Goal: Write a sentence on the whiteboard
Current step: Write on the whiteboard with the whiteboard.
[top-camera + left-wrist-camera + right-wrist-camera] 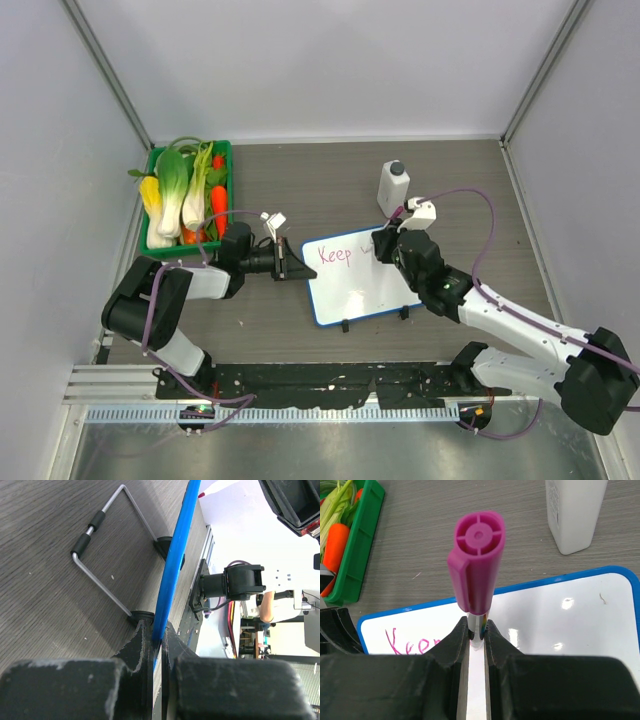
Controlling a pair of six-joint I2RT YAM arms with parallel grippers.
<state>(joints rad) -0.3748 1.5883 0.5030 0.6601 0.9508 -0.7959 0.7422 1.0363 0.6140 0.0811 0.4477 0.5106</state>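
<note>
Noted: left gripper [159, 632] pinches whiteboard [362, 288] rim; right gripper [477, 632] pinches pink marker [476, 555], tip in view. Of sentence [335, 255], only "Keep" legible; rest hidden behind right gripper.

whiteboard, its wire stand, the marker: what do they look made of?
Whiteboard: glossy white face with light glints, likely a coated sheet; blue rim looks like smooth plastic.
Wire stand: bare grey rod with a metallic sheen; black sleeves probably rubber or foam.
Marker: magenta cap looks like moulded plastic, satin, ribbed spokes in its end.
</note>
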